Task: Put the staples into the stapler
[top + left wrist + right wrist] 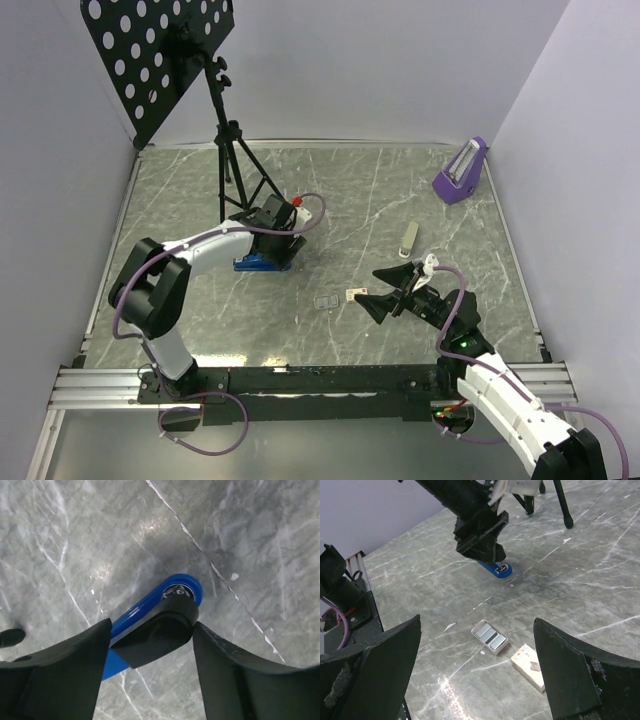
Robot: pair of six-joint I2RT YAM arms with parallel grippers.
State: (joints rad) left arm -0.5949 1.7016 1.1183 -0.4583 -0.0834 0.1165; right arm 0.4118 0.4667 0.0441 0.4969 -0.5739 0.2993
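Observation:
The stapler (150,610), blue with a black top, lies at the left middle of the table (262,265). My left gripper (151,625) comes down over it, and both fingers are closing in on the black top's sides. The staples lie apart from it: a small open tray (490,636) with grey staple strips, and a pale box (529,666) just right of it. In the top view the tray (326,301) and the box (357,294) are near the table's middle front. My right gripper (476,620) hovers wide open just right of them (375,290), holding nothing.
A black music stand (160,50) on a tripod (235,170) rises at the back left, right behind the left arm. A purple metronome (461,172) stands at the back right. A small olive-green piece (407,238) lies behind the right gripper. White walls enclose the table.

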